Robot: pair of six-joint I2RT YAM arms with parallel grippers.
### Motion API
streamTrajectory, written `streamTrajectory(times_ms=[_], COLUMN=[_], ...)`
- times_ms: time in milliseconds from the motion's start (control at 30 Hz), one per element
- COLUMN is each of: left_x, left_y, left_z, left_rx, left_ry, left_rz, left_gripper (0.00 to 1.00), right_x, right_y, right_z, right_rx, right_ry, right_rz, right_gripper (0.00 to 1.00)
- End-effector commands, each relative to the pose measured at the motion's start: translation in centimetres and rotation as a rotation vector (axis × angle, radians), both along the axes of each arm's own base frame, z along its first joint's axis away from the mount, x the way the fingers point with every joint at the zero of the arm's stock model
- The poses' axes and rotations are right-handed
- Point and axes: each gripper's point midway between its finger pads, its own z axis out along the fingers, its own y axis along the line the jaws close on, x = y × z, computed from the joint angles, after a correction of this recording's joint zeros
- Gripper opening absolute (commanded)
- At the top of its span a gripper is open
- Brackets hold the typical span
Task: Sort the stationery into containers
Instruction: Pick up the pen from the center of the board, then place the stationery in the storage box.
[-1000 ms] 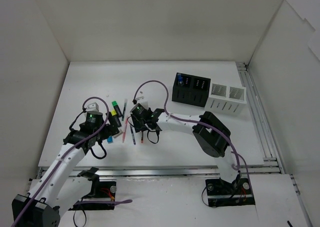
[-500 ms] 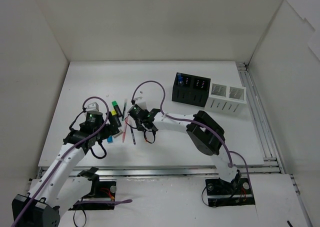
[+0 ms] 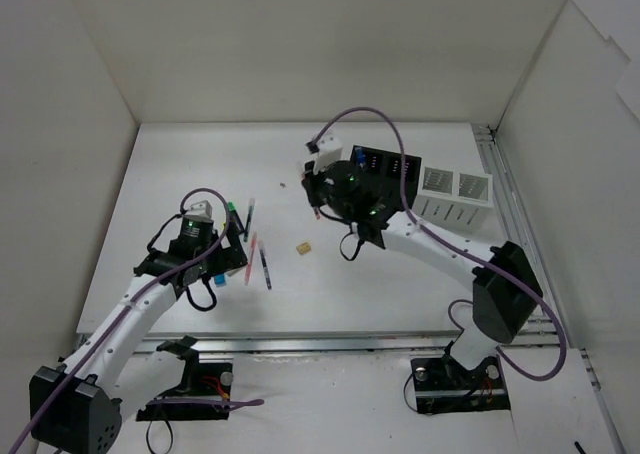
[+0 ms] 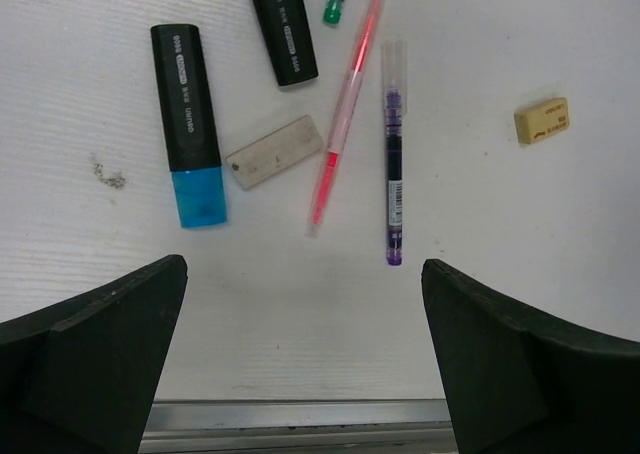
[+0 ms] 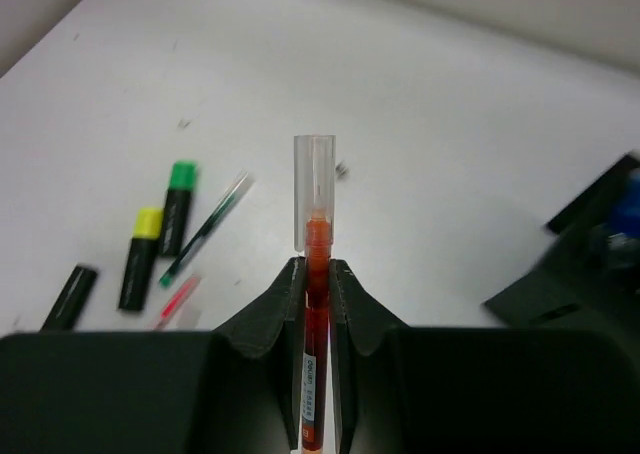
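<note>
Right fingers (image 5: 280, 309) lifted toward black organizer (image 3: 395, 184), clamped on red pen (image 5: 317, 244) (left fingers (image 4: 100, 344) apart).

Robotics lab — enclosed tabletop test cell.
White table (image 3: 330, 164) boxed in by plain white panel walls (image 3: 300, 44); aluminium rail (image 3: 510, 234) down the right side, another along the near edge. 2 white-and-black arms bolted there, left arm (image 3: 130, 319) and right arm (image 3: 445, 256), a purple cable (image 3: 365, 114) looped along each. Staged props on the surface — black organizer (image 3: 385, 179), white organizer (image 3: 455, 196), loose pens (image 3: 265, 269).
</note>
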Motion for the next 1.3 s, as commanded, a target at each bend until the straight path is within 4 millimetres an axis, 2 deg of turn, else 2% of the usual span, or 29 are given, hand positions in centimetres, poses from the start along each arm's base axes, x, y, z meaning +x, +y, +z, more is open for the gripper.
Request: streamTrajectory(times_ms=[0,33,67,100,133,167,233,300,367,400,433,467,567,600,700,800,900,1000,1133,1267], left_x=[2.7,3.0,3.1,3.4,3.5,3.9,4.4,4.6,4.9,5.0,5.1,5.2,5.4,5.4,5.3,5.2,5.4,5.1,5.7,6.4], left_y=[-2.2,-2.5,-3.0,-3.1,-3.6,-3.8,-4.6,-5.0,-5.5,-5.5,-5.8,-5.9,-5.9,-6.0,-6.3,-6.3,-7.2,-7.9,-8.0,-8.7], left_z=[3.4,3.1,3.4,3.4,3.1,3.3,3.1,2.9,2.5,2.1,2.1,2.0,1.4,1.0,0.2,-0.7,-1.0,-1.5,-1.9,-2.5], left_rx=[-0.040,-0.044,-0.048,-0.046,-0.044,-0.050,-0.053,-0.052,-0.046,-0.042,-0.041,-0.041,-0.035,-0.034,-0.024,-0.018,-0.043,-0.043,-0.031,-0.034], left_ry=[-0.107,-0.098,-0.102,-0.101,-0.092,-0.100,-0.091,-0.084,-0.067,-0.055,-0.055,-0.052,-0.040,-0.027,-0.001,0.028,0.038,0.051,0.058,0.064], left_rz=[-0.083,-0.092,-0.112,-0.116,-0.133,-0.134,-0.159,-0.176,-0.185,-0.184,-0.192,-0.195,-0.191,-0.191,-0.209,-0.210,-0.225,-0.234,-0.205,-0.189], left_gripper=[0.99,1.00,1.00,1.00,1.00,1.00,1.00,0.99,0.99,1.00,1.00,1.00,1.00,1.00,1.00,0.99,0.99,1.00,1.00,0.99], right_x=[3.9,4.5,5.1,6.2,6.5,7.1,8.3,9.5,10.1,10.7,11.0,11.5,12.6,13.3,14.7,15.5,16.0,16.2,15.9,15.7], right_y=[-3.8,-4.9,-6.0,-8.0,-8.9,-10.3,-12.6,-15.0,-16.2,-17.7,-18.2,-19.7,-21.9,-22.9,-24.1,-24.2,-24.8,-25.8,-25.9,-25.7], right_z=[7.6,9.1,9.3,9.7,11.0,10.8,11.9,12.2,12.2,12.7,12.7,12.6,12.2,11.5,9.8,8.4,7.0,5.7,3.7,2.7], right_rx=[0.003,0.006,-0.028,-0.038,-0.023,-0.038,-0.041,-0.047,-0.058,-0.056,-0.062,-0.071,-0.107,-0.132,-0.205,-0.209,-0.214,-0.189,-0.157,-0.133], right_ry=[-0.309,-0.357,-0.390,-0.408,-0.447,-0.458,-0.514,-0.548,-0.568,-0.589,-0.598,-0.600,-0.614,-0.607,-0.598,-0.583,-0.572,-0.565,-0.532,-0.524], right_rz=[-0.045,-0.072,-0.085,-0.119,-0.137,-0.156,-0.171,-0.193,-0.189,-0.213,-0.220,-0.245,-0.289,-0.311,-0.331,-0.314,-0.344,-0.371,-0.354,-0.352], right_gripper=[0.00,0.00,0.00,0.00,0.00,0.00,0.00,0.00,0.00,0.00,0.00,0.00,0.00,0.00,0.00,0.00,0.00,0.02,0.06,0.09])
